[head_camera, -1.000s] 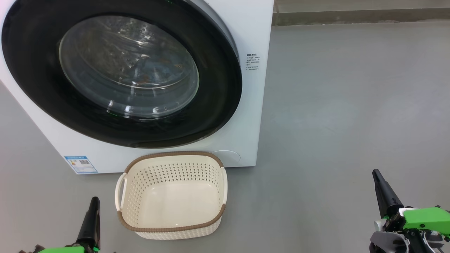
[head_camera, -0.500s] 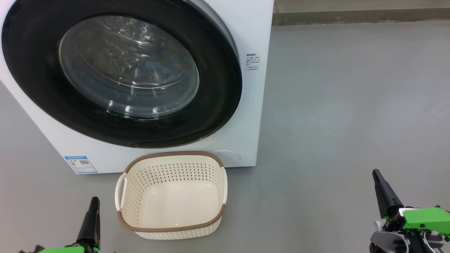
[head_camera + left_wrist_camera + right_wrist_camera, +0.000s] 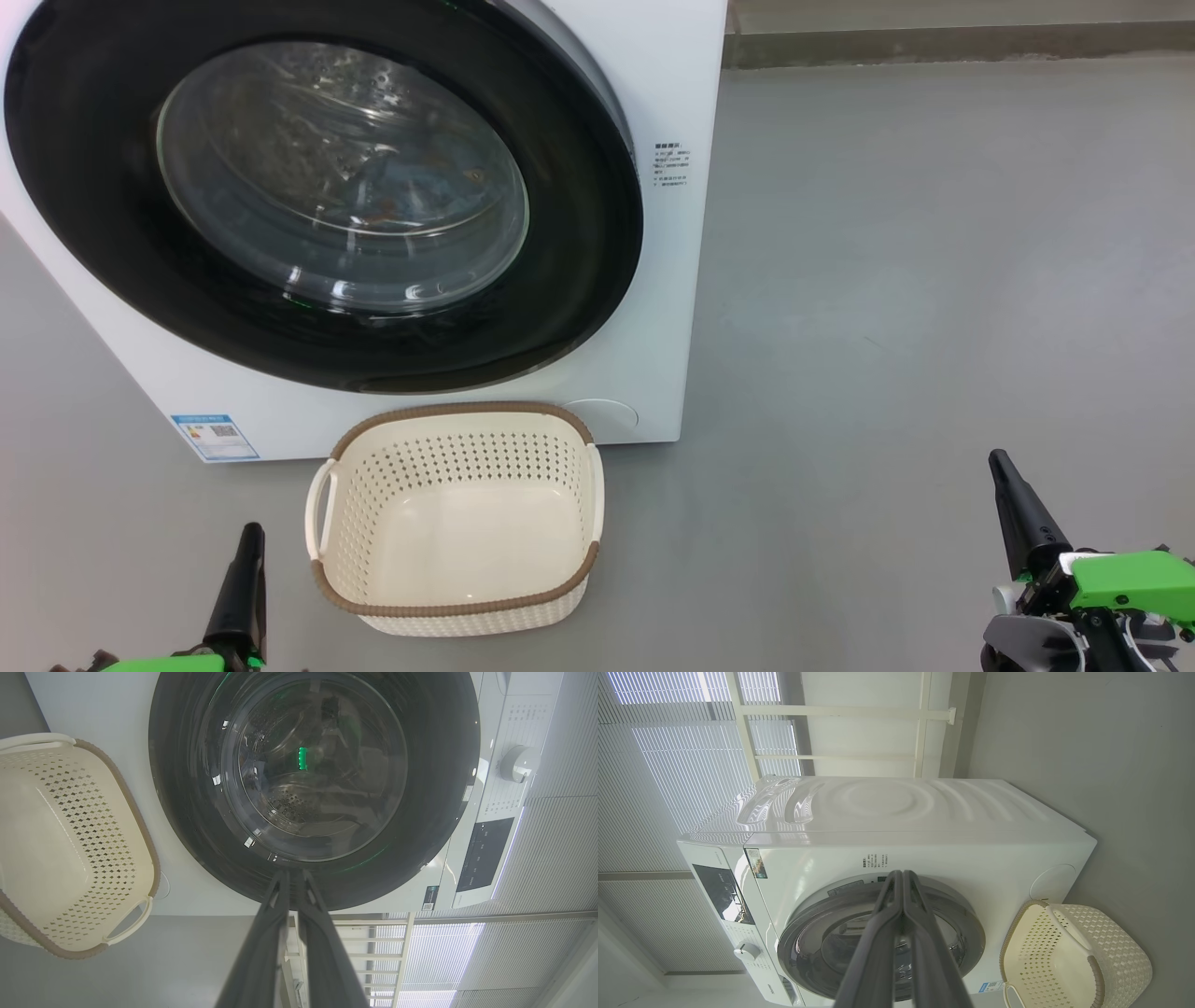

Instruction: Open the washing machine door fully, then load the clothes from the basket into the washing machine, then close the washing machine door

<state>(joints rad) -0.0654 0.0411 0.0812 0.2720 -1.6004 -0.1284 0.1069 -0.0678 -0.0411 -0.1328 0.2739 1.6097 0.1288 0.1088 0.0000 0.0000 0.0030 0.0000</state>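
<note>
The washing machine [image 3: 677, 84] stands at the upper left with its black door [image 3: 588, 243] lying flat against the front. Through the glass porthole I see light-blue clothes [image 3: 411, 191] with orange marks inside the drum. The cream basket [image 3: 373, 532] sits on the floor just before the machine, with nothing in it. My left gripper [image 3: 250, 537] is low at the left of the basket, shut and holding nothing. My right gripper [image 3: 1001, 462] is far off at the lower right, also shut and holding nothing. The left wrist view shows the door [image 3: 434, 812] and the basket [image 3: 70, 826].
Grey floor [image 3: 934, 280] spreads wide to the right of the machine, up to a wall base [image 3: 934, 42] at the back. A blue energy sticker [image 3: 215, 436] marks the machine's lower left corner. The control panel and knob [image 3: 518, 763] lie beside the door.
</note>
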